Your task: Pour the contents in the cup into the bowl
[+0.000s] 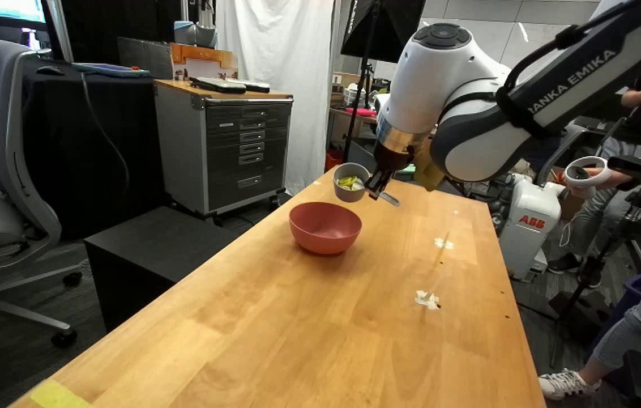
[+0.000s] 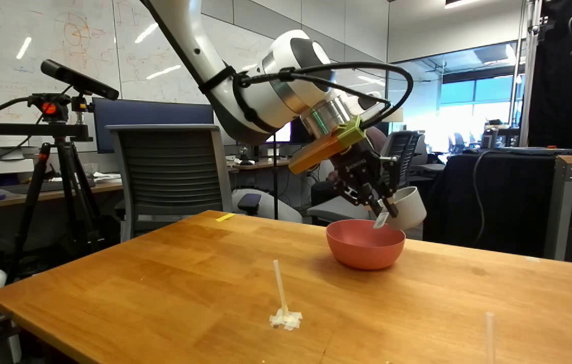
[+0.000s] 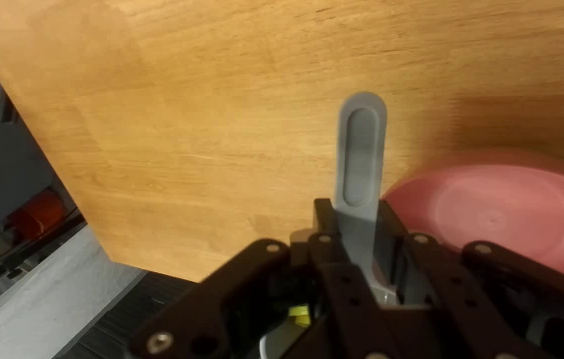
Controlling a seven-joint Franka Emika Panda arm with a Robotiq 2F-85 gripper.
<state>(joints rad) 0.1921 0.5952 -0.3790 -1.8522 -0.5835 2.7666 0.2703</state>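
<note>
Grey cup [image 2: 410, 210], tilted, handle [image 3: 361, 149] slanting down, between fingers [image 3: 391, 224]

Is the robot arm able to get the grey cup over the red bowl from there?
Probably yes. The hand grips the grey cup by its handle, close to the red bowl, and nothing seems to stand between cup and bowl.

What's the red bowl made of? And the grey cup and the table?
The bowl looks like smooth satin plastic: one even colour, no grain. The cup seems matt plastic, from its dull grey handle, though coated metal is possible. The table looks like varnished wood: grain lines, joined strips, soft shine.
</note>
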